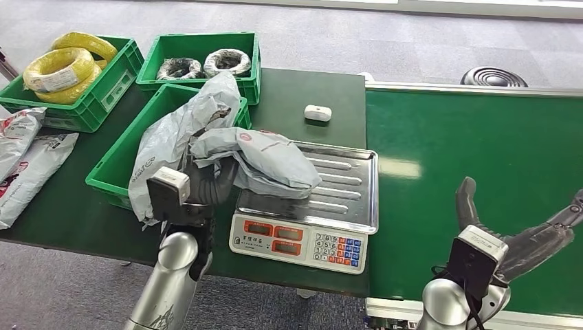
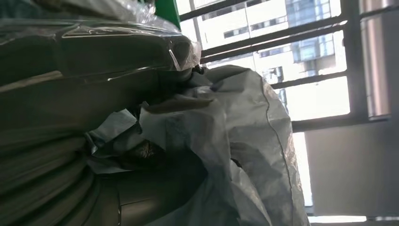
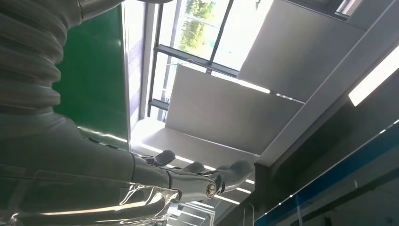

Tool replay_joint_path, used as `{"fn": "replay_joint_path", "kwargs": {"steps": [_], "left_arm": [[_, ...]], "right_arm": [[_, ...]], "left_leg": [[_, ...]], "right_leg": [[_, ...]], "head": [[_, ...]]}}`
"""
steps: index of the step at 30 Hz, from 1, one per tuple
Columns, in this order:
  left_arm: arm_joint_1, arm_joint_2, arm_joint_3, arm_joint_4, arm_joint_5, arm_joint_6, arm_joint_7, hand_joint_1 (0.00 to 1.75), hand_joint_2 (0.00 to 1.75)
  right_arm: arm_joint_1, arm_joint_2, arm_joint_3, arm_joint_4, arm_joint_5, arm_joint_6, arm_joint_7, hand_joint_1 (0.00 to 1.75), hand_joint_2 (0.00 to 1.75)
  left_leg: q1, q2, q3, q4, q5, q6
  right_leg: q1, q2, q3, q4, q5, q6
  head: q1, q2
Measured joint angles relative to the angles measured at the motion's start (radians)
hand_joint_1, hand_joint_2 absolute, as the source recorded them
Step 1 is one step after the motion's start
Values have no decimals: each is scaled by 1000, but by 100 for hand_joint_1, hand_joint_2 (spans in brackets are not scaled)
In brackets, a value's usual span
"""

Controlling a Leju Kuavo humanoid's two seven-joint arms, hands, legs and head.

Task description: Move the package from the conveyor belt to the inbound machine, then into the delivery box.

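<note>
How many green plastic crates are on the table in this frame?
3. One at the far left holds yellow cable coils, one at the back centre holds dark and white coils, and the nearest, beside the scale, has a grey package draped over it.

The grey package covers the far-left part of the scale tray, and its crumpled end hides most of the left hand's fingers. The scale's display digits are too small to read. White bags on the desk run off the picture's left edge. The right hand's far fingertip is cut by the right edge
</note>
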Motion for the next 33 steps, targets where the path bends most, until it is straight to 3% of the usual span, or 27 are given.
{"fn": "replay_joint_path", "kwargs": {"steps": [7, 14, 24, 33], "left_arm": [[45, 16, 46, -235, -26, 154, -28, 175, 175], [-9, 37, 116, -335, -61, 260, 27, 175, 175], [-290, 95, 235, -206, -265, 417, 199, 175, 175], [-406, 119, 293, -52, -397, 488, 254, 175, 175]], "right_arm": [[21, 0, -11, -22, -20, 0, -27, 0, 175], [15, 0, -6, -18, -26, 0, -32, 0, 175], [-7, 0, 16, 18, -34, 0, -31, 0, 175], [-13, 0, 24, 28, -25, 0, -21, 0, 175]], "left_leg": [[0, 0, -1, 0, 0, 0], [0, 0, 0, 0, 1, 0], [0, 0, 0, 0, 1, 0], [0, 0, -1, 0, 1, 0]], "right_leg": [[0, 0, -1, 0, 0, 0], [1, 0, 0, 0, 0, 0], [1, 0, 0, 1, 0, 0], [1, 0, -1, 0, 0, 0]], "head": [[0, 0], [0, 0], [0, 0], [0, 0]]}}
